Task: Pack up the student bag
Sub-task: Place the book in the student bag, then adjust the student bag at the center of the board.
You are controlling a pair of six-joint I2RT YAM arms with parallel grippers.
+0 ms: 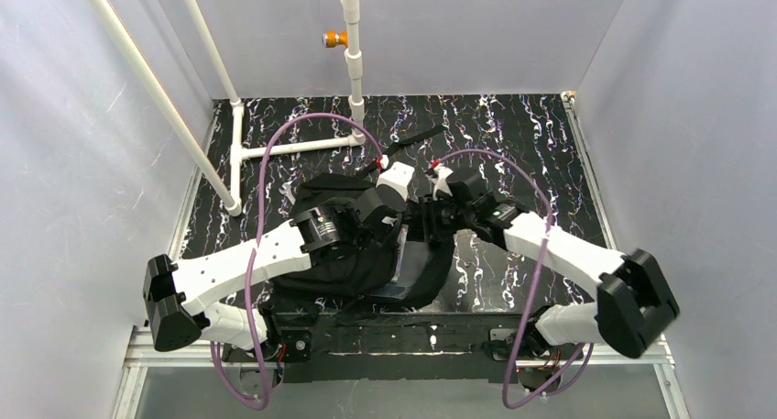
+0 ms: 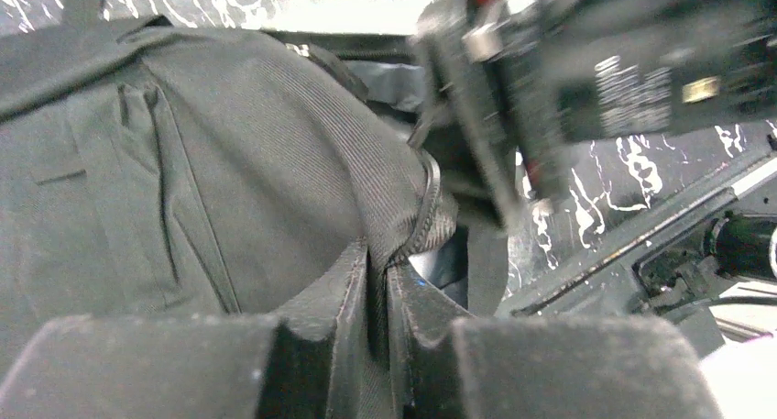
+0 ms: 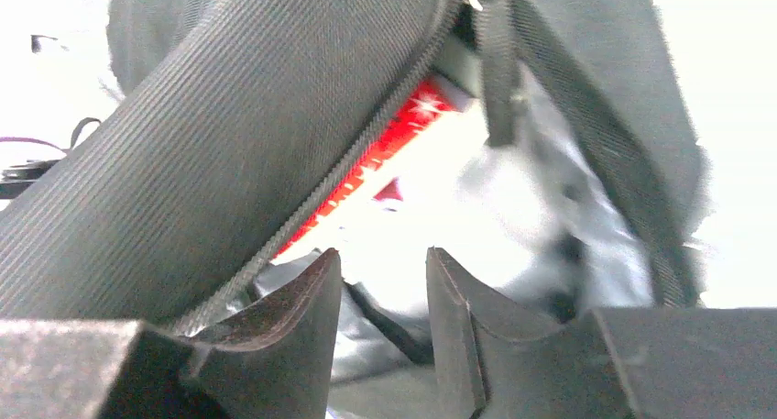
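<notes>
The student bag (image 1: 334,254) is a black fabric backpack lying in the middle of the marbled black table, under both arms. My left gripper (image 1: 396,219) is shut on a fold of the bag's fabric beside the zipper, as the left wrist view (image 2: 380,274) shows. My right gripper (image 1: 431,219) is open at the bag's mouth; in the right wrist view (image 3: 383,265) its fingers stand apart over grey lining. A red-edged flat item (image 3: 396,133) shows inside the bag behind the zipper edge (image 3: 339,176). The right gripper's body also shows in the left wrist view (image 2: 513,116).
A white pipe frame (image 1: 293,148) lies at the back left, and a vertical pipe with an orange fitting (image 1: 335,39) stands behind. A black strap (image 1: 414,141) lies beyond the bag. Grey walls enclose the table; a metal rail (image 1: 403,346) runs along the near edge.
</notes>
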